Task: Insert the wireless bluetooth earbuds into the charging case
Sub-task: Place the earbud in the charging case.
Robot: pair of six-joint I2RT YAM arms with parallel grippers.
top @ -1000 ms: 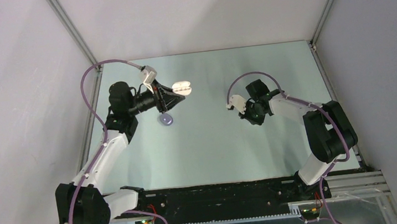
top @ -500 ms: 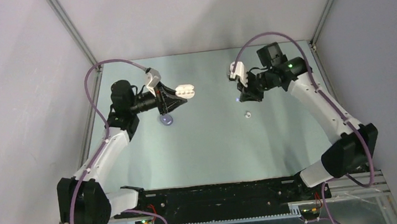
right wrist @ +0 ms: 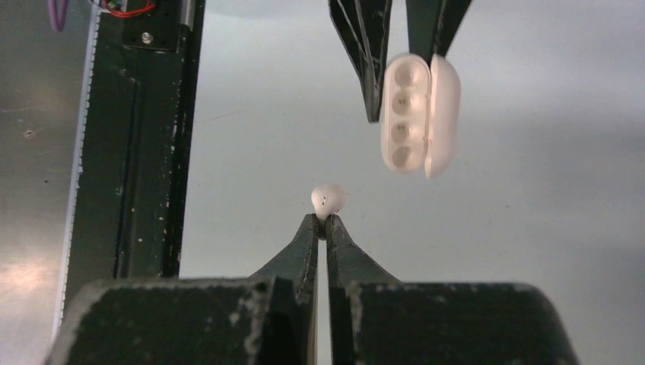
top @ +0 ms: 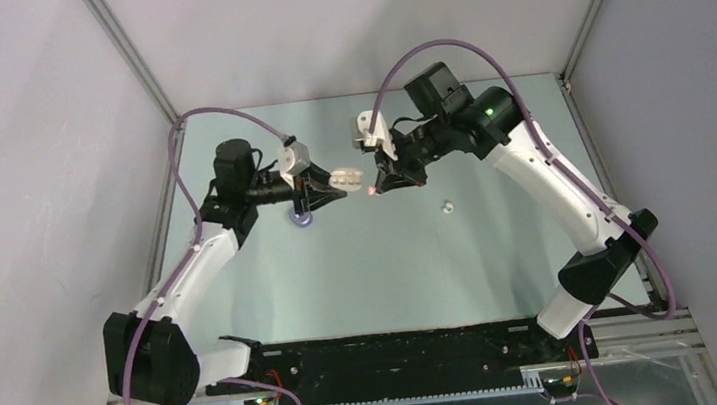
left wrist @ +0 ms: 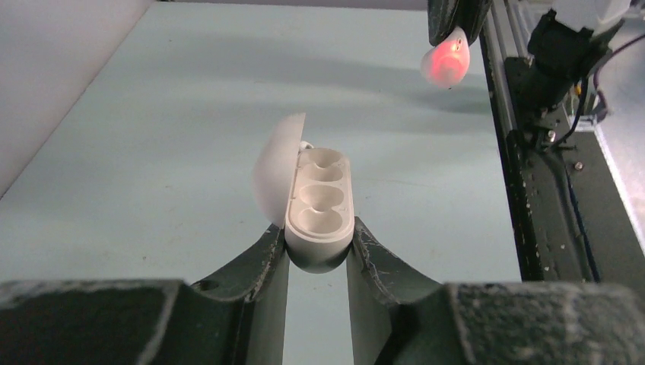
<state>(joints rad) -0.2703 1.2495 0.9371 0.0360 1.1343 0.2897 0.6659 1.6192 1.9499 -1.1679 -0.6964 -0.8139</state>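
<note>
My left gripper (top: 330, 187) is shut on the open white charging case (top: 345, 179) and holds it above the table; in the left wrist view the case (left wrist: 319, 207) shows its empty wells, lid swung left, between my fingers (left wrist: 262, 255). My right gripper (top: 380, 186) is shut on one white earbud (top: 371, 190), which glows red, just right of the case. In the right wrist view the earbud (right wrist: 328, 199) sits at my fingertips, the case (right wrist: 417, 114) above and to the right. In the left wrist view the earbud (left wrist: 445, 62) glows red. A second earbud (top: 447, 207) lies on the table.
A round lilac-grey disc (top: 302, 217) lies on the table under my left gripper. A black base rail (top: 400, 351) runs along the near edge. White walls and metal frame posts (top: 133, 60) close in the table at the back and sides.
My right arm has lifted an earbud off the table and swung left to the case. My left gripper has turned slightly and carried the case a little to the right.
</note>
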